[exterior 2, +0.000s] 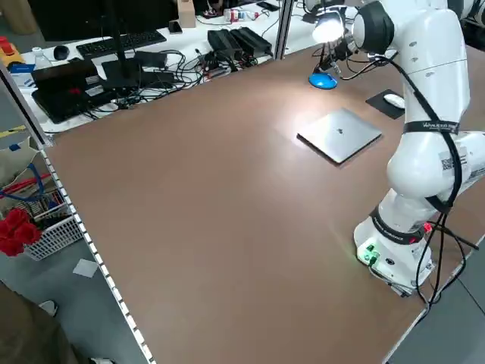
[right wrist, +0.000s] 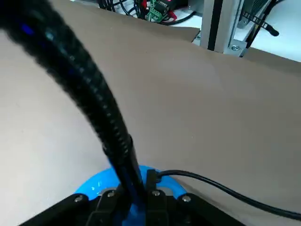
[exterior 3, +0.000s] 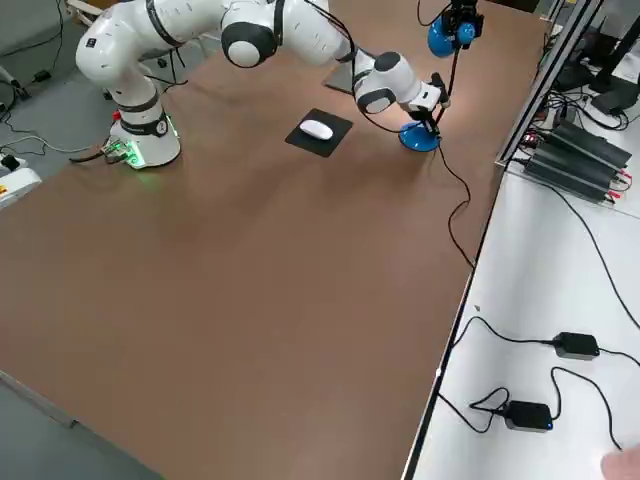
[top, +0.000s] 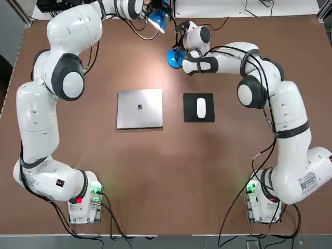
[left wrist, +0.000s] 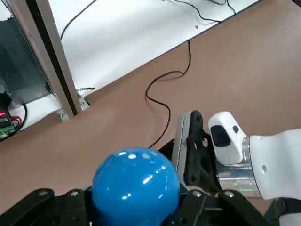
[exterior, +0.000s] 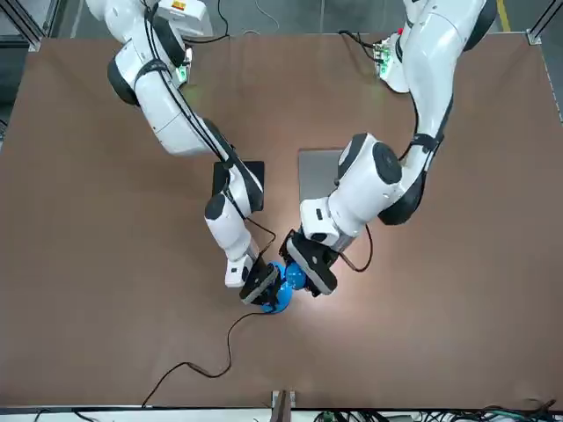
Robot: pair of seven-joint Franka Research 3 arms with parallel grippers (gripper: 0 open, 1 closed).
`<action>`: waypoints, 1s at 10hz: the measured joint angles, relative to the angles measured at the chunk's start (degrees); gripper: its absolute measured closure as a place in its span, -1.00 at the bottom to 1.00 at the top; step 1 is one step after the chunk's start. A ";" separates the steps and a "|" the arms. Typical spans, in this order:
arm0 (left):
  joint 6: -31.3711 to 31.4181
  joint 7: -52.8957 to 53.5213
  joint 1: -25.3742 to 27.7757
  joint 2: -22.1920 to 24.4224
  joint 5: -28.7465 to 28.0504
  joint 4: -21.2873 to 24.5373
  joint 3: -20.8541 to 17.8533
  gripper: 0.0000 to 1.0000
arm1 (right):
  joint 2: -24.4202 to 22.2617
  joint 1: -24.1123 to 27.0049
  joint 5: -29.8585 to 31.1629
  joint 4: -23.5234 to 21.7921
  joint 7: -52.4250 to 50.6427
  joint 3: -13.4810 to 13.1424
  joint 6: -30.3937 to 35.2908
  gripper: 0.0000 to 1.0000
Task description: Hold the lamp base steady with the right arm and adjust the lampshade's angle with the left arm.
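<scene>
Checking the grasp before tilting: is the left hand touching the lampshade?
Touching. The left wrist view shows the left hand with its black fingers pressed against both sides of the lampshade.

A closed silver laptop [top: 139, 108] lies flat on the brown table [top: 166, 176], nearer the arm bases than both sets of jaws. Just beside it, a white mouse [top: 201, 108] rests on a black mouse pad [top: 198, 98]. Laptop and pad are apart, not touching.
</scene>
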State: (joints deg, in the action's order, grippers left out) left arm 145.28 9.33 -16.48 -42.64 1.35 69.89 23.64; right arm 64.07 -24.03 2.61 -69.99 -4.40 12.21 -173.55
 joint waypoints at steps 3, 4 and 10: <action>1.01 -5.33 -0.03 0.00 -0.25 0.33 0.00 0.12 | 0.00 0.00 0.00 0.00 0.00 -0.01 -0.01 0.70; 1.22 -6.99 -0.06 0.01 -0.41 0.39 0.00 0.11 | 0.00 0.00 0.00 0.00 0.00 -0.02 -0.01 0.70; 9.85 -11.08 -0.07 0.91 -0.50 4.35 -0.02 -0.03 | 0.01 -0.01 0.04 0.00 0.01 -0.05 -0.03 0.70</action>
State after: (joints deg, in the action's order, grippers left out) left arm 155.12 -1.75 -16.56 -41.73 0.85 74.24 23.63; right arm 64.07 -24.04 2.64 -69.99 -4.39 12.17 -173.58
